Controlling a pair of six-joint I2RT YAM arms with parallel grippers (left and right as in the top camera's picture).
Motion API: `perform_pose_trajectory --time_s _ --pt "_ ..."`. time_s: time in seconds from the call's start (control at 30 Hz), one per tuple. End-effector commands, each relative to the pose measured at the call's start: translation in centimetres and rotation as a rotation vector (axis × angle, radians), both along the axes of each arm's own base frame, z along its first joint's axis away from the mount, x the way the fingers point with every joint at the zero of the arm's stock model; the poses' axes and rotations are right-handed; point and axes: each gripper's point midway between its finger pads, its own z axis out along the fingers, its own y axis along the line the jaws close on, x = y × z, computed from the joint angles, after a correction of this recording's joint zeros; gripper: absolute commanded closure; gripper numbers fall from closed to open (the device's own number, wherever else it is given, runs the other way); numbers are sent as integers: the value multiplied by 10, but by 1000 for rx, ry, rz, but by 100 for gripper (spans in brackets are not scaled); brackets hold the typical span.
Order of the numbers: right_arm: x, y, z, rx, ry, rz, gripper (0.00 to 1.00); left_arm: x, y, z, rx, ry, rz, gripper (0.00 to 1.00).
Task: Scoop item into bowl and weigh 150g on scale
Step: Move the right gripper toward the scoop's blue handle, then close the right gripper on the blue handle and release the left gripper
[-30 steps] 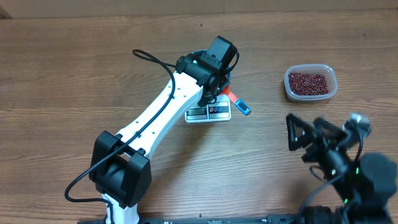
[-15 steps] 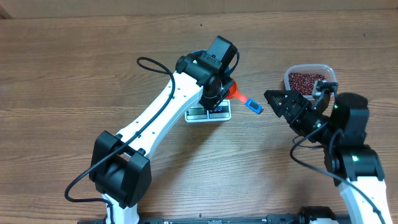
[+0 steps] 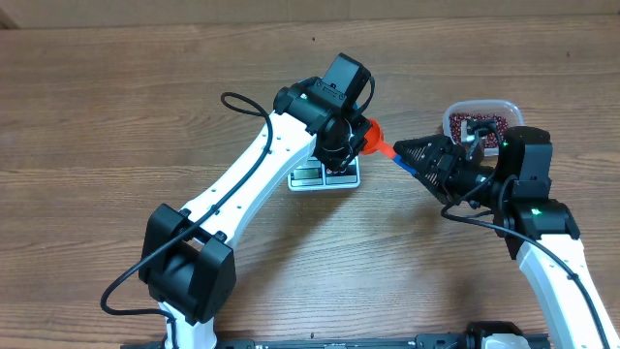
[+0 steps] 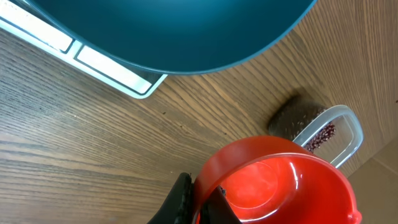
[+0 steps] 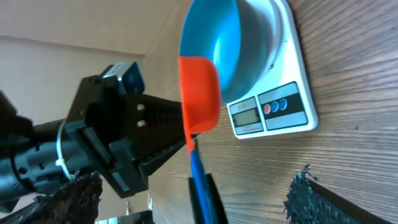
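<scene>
My left gripper [image 3: 341, 147] is shut on the rim of the orange-red scoop [image 3: 368, 136] and holds it in the air beside the scale [image 3: 325, 176]. In the left wrist view its fingers [image 4: 185, 198] pinch the scoop's wall [image 4: 280, 180], and the cup is empty. The light blue bowl [image 5: 230, 43] stands on the white scale [image 5: 273, 106]. My right gripper [image 3: 411, 155] is open, and the scoop's blue handle [image 5: 202, 186] runs between its spread fingers [image 5: 311, 196] without touching them. The dark red beans [image 3: 481, 124] lie in their tub behind my right arm.
The clear plastic tub [image 3: 506, 105] sits on the wooden table at the right, partly covered by my right arm. My left arm [image 3: 252, 179] stretches across the middle of the table and hides most of the bowl from above.
My right arm has swung from the front right up to the scoop, so its open jaws now straddle the blue handle. The left gripper has raised the scoop a little.
</scene>
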Motion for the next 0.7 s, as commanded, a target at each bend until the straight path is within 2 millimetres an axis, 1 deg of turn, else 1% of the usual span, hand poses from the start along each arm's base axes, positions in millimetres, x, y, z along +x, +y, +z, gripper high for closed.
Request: perform_pose_trajectory --time_s 0.0,0.2,0.33,0.5,0.57,0.67 --pt "2 3 13 1 -61 38 4 -3 -10 23 -70 -5 15 96" --pt "5 3 17 -9 -99 44 10 -3 -10 23 -87 32 86 95" --pt "7 3 19 -10 -113 44 18 -6 -13 24 -110 64 120 95" --pt "8 3 21 -10 -124 44 20 -10 -18 25 -120 83 133 95" --pt "8 3 21 -11 -124 43 25 -12 -22 25 -123 78 124 96" --pt "8 3 20 -12 -122 41 47 -16 -28 26 -128 75 110 96"
